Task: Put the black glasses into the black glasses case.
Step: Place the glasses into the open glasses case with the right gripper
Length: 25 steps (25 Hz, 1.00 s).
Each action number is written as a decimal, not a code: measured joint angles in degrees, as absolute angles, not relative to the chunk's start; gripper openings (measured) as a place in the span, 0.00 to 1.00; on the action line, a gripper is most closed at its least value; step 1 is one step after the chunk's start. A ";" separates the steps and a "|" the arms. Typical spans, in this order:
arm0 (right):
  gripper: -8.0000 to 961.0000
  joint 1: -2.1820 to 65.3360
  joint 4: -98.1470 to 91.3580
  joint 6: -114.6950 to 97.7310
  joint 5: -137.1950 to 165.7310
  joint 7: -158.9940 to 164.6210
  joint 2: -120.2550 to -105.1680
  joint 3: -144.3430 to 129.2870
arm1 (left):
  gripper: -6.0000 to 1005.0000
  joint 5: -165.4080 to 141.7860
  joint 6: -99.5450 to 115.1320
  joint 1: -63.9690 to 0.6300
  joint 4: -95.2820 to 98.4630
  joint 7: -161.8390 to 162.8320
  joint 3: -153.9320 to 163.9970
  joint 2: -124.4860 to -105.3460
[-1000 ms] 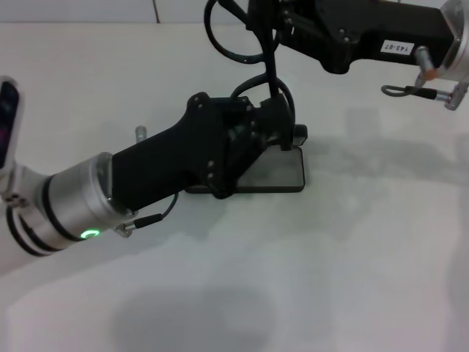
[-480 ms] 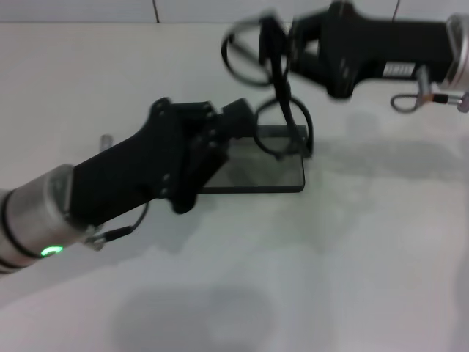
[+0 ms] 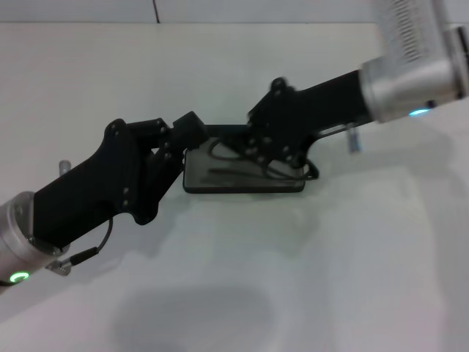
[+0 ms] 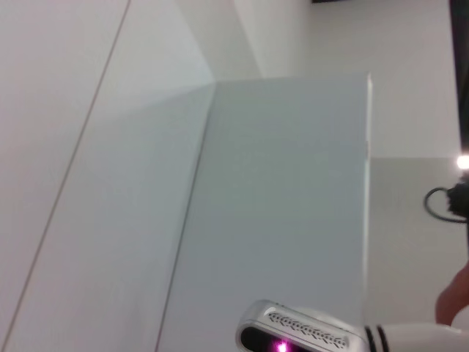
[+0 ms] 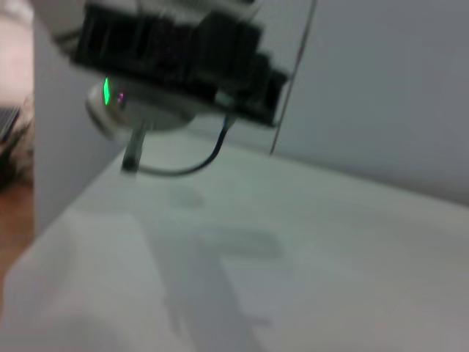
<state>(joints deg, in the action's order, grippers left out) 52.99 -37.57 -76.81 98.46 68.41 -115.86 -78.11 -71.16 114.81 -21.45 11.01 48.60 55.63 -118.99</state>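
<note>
The black glasses case [image 3: 275, 182] lies open at the middle of the white table [image 3: 330, 279], its grey lining showing. The black glasses [image 3: 221, 155] are held above it, with one thin loop sticking out over the case's right end. My right gripper [image 3: 256, 155] comes in from the right and is down over the case, shut on the glasses. My left gripper [image 3: 187, 132] reaches in from the lower left and is high above the case's far left corner. Neither wrist view shows the case or the glasses.
The table's far edge meets a pale wall [image 3: 220, 11]. The right wrist view looks across the tabletop at my left arm [image 5: 176, 59] with its green light. The left wrist view shows walls, a pink-lit robot part [image 4: 300, 339], a cable and a bit of a person.
My right gripper has swung down from the far right and lowered the glasses towards the case, still above it. My left arm has drawn back to the left, uncovering the case.
</note>
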 joint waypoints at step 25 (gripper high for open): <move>0.04 59.85 -36.34 -52.47 100.56 72.86 -116.18 -98.96 | 0.03 -71.11 110.87 -20.40 9.24 49.66 55.63 -119.54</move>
